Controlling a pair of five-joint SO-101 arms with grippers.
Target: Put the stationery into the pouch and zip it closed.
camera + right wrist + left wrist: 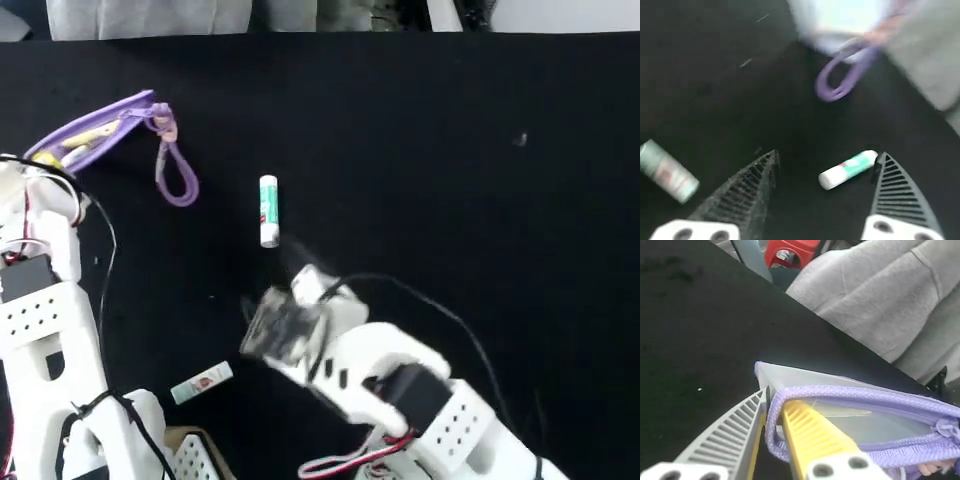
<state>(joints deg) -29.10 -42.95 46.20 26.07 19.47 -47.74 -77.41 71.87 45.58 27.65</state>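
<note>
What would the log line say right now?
left pincer: shut on pouch | right pincer: open, facing glue stick | second glue stick: on table

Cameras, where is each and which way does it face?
High view: overhead, facing down at the table; left arm and right arm show.
Left wrist view: left arm, looking along left tool, shut on the pouch.
Right wrist view: right arm, looking past open right tool at a glue stick.
High and right wrist views share that glue stick.
</note>
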